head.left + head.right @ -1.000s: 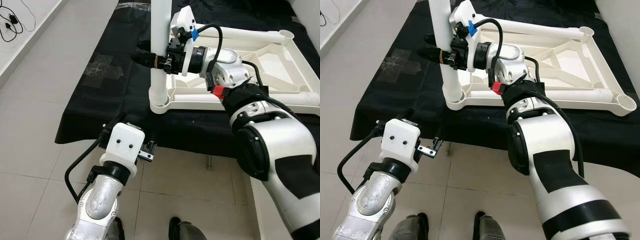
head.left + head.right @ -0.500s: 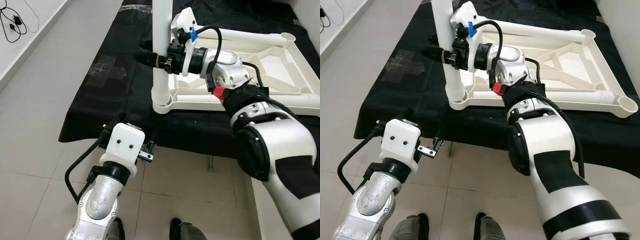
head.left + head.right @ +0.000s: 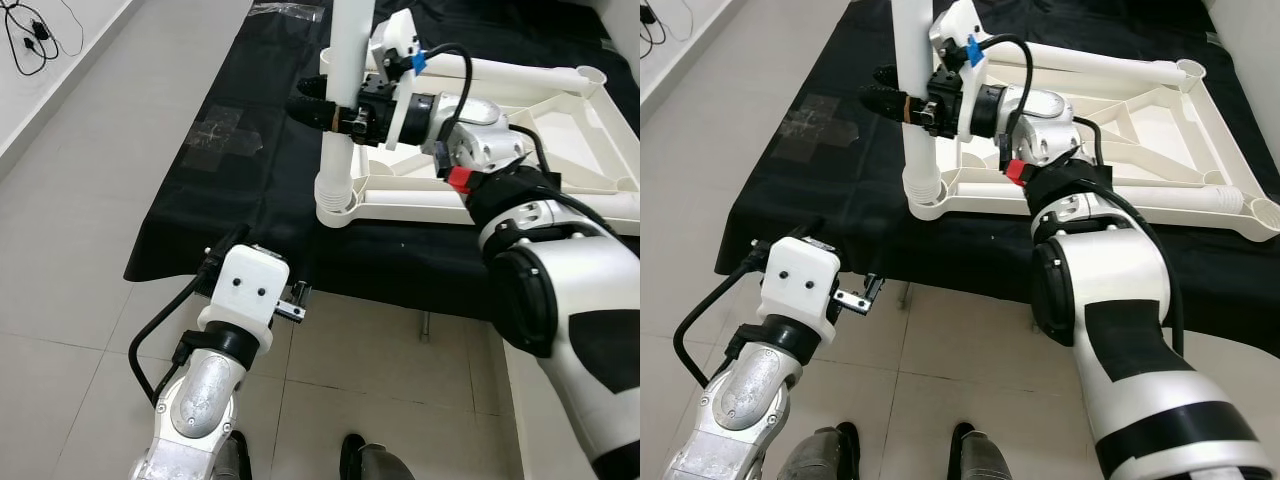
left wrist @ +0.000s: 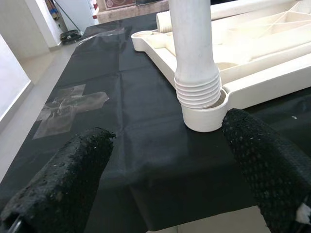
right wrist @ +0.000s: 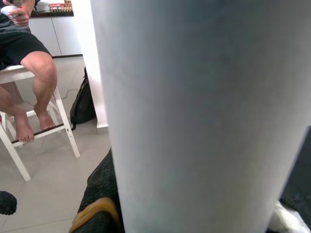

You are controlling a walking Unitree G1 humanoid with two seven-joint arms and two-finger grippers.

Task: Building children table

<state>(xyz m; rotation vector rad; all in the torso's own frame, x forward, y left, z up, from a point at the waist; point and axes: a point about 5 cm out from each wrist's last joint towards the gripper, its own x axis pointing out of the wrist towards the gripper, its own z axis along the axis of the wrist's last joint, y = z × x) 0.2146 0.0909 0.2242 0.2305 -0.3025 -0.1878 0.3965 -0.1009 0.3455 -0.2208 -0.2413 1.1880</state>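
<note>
Floor: pale grey tiles [image 3: 90,200], with a low surface on them draped in black cloth [image 3: 240,190].
Table frame: white plastic children's table frame [image 3: 520,150], lying upside down on the black cloth, corner sockets facing up.
Table leg: white tube [image 3: 345,90] standing upright, its ribbed lower end seated in the frame's near-left corner socket [image 4: 203,116].
Right pincer: the right pincer [image 3: 335,112] reaches across the frame and is clamped on the table leg partway up, black fingers on either side of the tube.
Left pincer: the left pincer [image 4: 165,174] is held low at the near edge of the cloth, fingers spread wide apart with nothing between them; the leg and socket stand ahead of it, well apart.
Background: a person's bare legs [image 5: 29,82] on a white stool, seen past the leg in the right wrist view.
</note>
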